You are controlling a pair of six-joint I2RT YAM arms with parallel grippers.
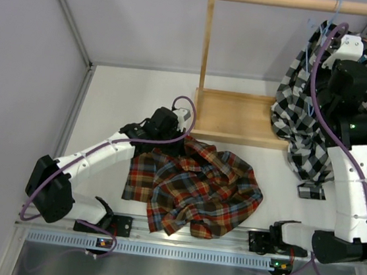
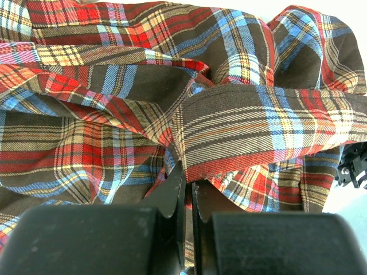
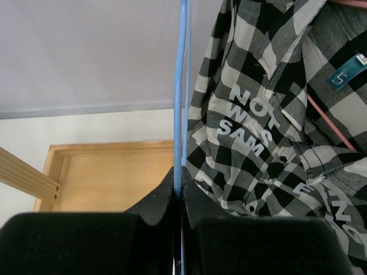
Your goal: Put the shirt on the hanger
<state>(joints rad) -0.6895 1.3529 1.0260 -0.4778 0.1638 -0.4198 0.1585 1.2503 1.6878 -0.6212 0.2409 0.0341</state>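
Note:
The red, orange and blue plaid shirt [image 1: 198, 185] lies crumpled on the table in front of the arm bases. My left gripper [image 1: 181, 136] is at its far edge, shut on a fold of the shirt [image 2: 114, 114]; cloth shows between the fingertips of the left gripper [image 2: 189, 179]. The light-blue wire hanger [image 1: 334, 15] hangs from the wooden rod at the upper right. My right gripper [image 1: 343, 49] is raised beside it. In the right wrist view a straight run of the hanger [image 3: 180, 86] is pinched between the shut jaws of the right gripper [image 3: 178, 186].
A black-and-white checked shirt [image 1: 298, 117] with grey lettering [image 3: 258, 143] hangs on a pink-red hanger [image 3: 330, 123] right beside the blue one. The wooden rack has a tray base [image 1: 239, 117], an upright post and a top rod [image 1: 285, 0]. A grey wall corner stands at the left.

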